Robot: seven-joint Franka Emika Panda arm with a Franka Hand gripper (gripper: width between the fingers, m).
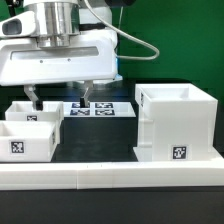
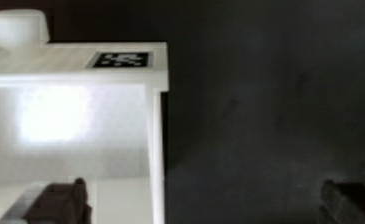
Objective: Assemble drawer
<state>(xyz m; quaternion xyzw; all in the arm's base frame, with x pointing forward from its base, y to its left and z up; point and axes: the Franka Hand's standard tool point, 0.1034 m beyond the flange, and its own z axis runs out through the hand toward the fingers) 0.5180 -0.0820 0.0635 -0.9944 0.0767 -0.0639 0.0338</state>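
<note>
The drawer's tall white casing (image 1: 180, 122) stands at the exterior view's right, with a tag low on its front. Two small white trays sit at the left: a rear one (image 1: 38, 112) and a front one (image 1: 28, 140) with a tag. My gripper (image 1: 60, 97) hangs open just above the front tray. In the wrist view my gripper (image 2: 205, 203) straddles a tray's side wall (image 2: 161, 150): one finger (image 2: 58, 200) is over the tray's inside, the other (image 2: 353, 200) over the black table. That tray's knob (image 2: 19, 25) and tag (image 2: 126, 60) show.
The marker board (image 1: 92, 109) lies flat on the black table between the trays and the casing. A long low white rail (image 1: 110, 175) runs along the table's front edge. A green wall stands behind.
</note>
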